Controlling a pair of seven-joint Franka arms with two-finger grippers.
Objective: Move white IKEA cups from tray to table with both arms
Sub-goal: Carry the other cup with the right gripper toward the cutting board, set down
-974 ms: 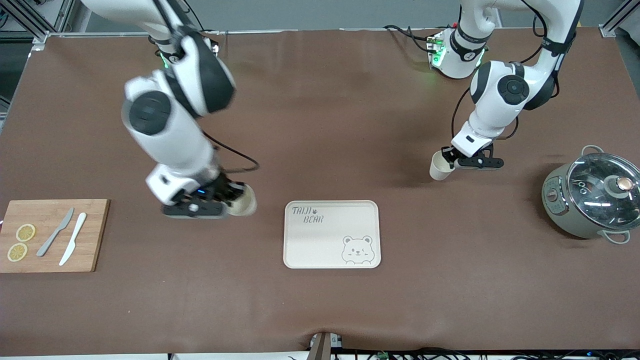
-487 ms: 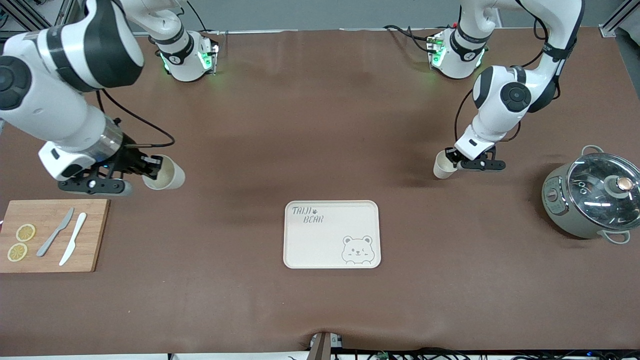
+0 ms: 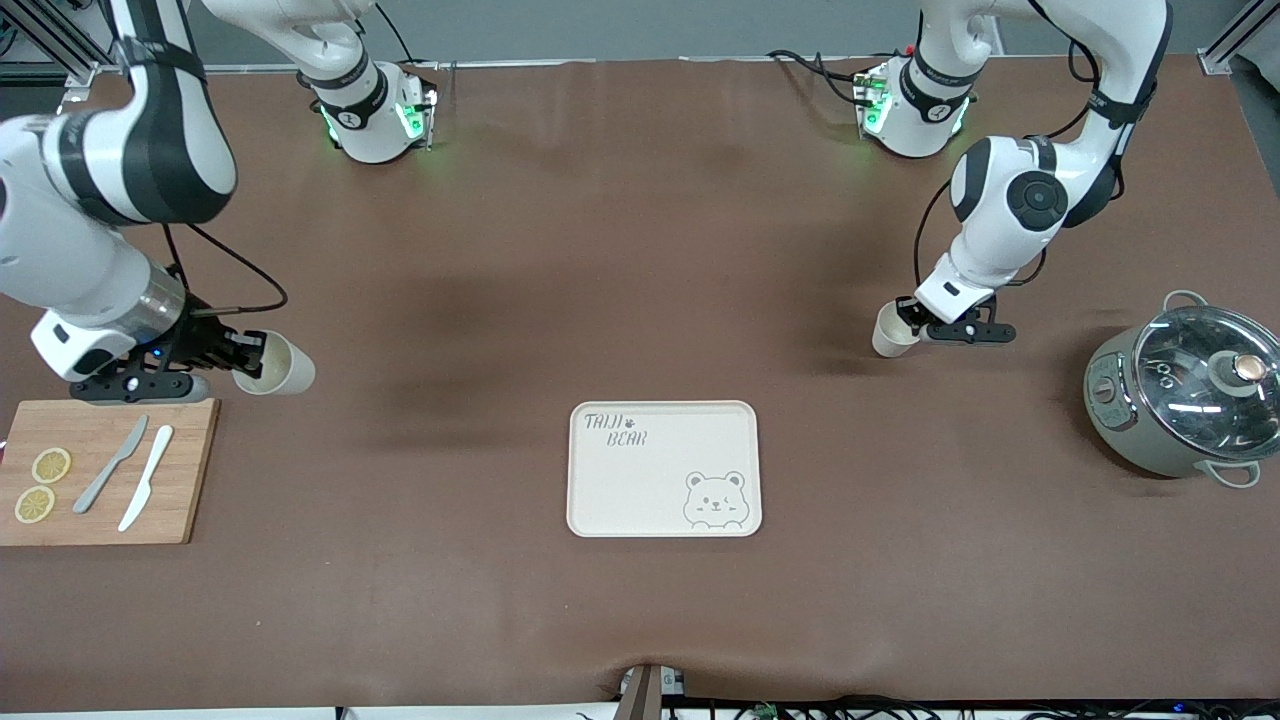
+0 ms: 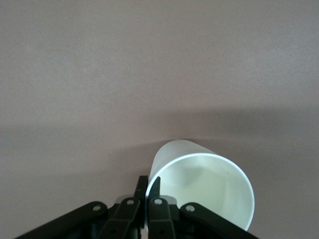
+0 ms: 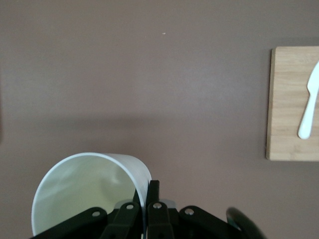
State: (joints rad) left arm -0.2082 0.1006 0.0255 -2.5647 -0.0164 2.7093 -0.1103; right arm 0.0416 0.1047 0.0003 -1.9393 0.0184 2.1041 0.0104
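toward the right arm's end of the table, the right pincer hangs in the air over bare table, high up and well away from the edge of the wooden cutting board that faces the table's middle; it is clenched on the rim of one white cup, one finger inside and one outside the wall, and the cup is carried tilted with its mouth turned toward the pincer. the board lies at that short edge of the table and holds two lemon slices, a grey knife and a white knife. toward the left arm's end, the left pincer grips the rim of the other white cup in the same way, low over the table; whether that cup touches the table cannot be told. the bear tray lies near the middle of the table, nearer to the front camera than both cups and well apart from them, with nothing on it. a grey-green pot with a glass lid stands at the left arm's short edge of the table
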